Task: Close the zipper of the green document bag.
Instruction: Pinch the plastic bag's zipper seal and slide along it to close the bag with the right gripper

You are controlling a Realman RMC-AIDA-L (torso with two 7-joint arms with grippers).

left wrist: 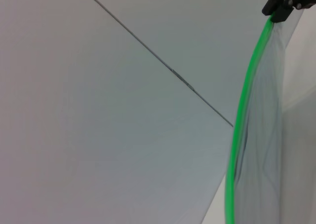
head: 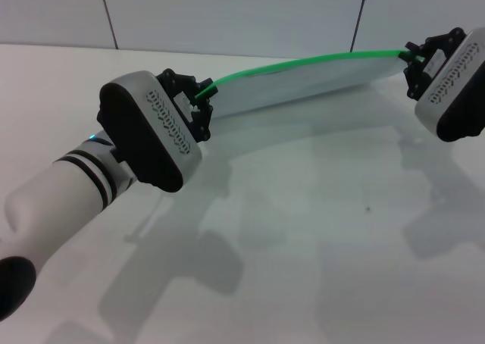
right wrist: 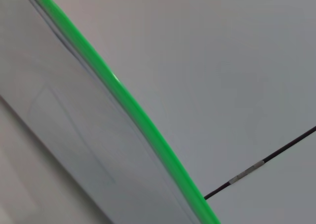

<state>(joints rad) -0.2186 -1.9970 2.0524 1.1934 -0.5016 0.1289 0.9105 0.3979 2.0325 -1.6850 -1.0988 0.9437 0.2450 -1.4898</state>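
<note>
The green document bag [head: 303, 82] is held up off the white table [head: 318, 230], stretched between both arms with the zipper [head: 303, 60] running along its top edge. The left gripper [head: 203, 101] is pinched onto the left end of the strip, probably at the slider, though the tab itself is too small to make out. The right gripper [head: 413, 56] is clamped on the far right end. To do this well, both grippers should just open and let the bag drop onto the table, without twisting, so the sagging bag doesn't buckle.
</note>
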